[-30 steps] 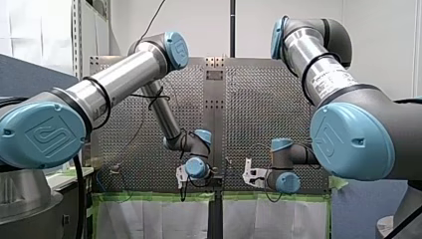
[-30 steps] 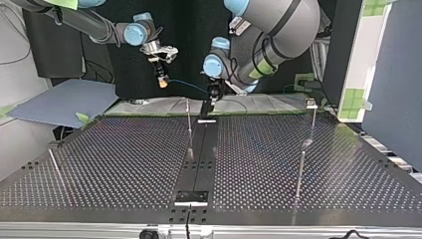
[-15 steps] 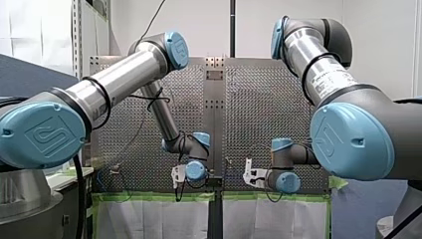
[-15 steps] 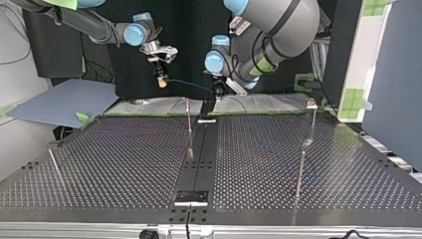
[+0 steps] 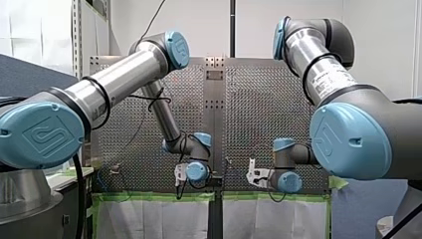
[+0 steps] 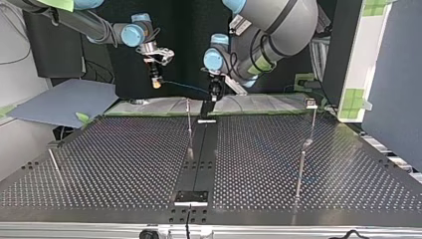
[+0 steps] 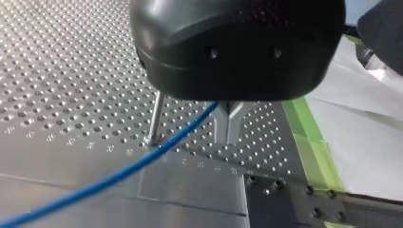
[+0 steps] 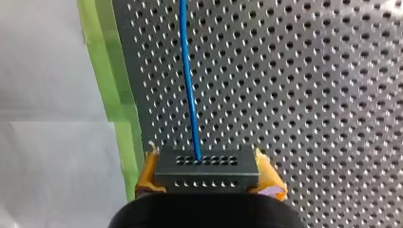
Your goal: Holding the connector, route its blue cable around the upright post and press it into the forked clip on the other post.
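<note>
My right gripper (image 8: 209, 183) is shut on the black connector (image 8: 207, 168), held between its yellow pads. The blue cable (image 8: 189, 80) runs straight out of the connector over the perforated table. In the top view that gripper (image 6: 156, 82) hangs at the back left, and the cable (image 6: 185, 86) sags across to my left gripper (image 6: 215, 93) near the middle. In the left wrist view the metal fingers (image 7: 228, 128) stand together with the blue cable (image 7: 123, 173) running in between them. A thin upright post (image 7: 156, 118) stands just beside the cable. A post with a clip on top (image 6: 311, 103) stands at the top view's right.
Another upright post (image 6: 189, 124) stands just in front of my left gripper in the top view. A taller one (image 6: 299, 174) is at the front right and a leaning one (image 6: 53, 164) at the far left. Green tape (image 7: 311, 142) lines the table's edge.
My left gripper's fingers have come together around the cable and it has sunk a little. My right gripper has carried the connector slightly toward the top view's left.
</note>
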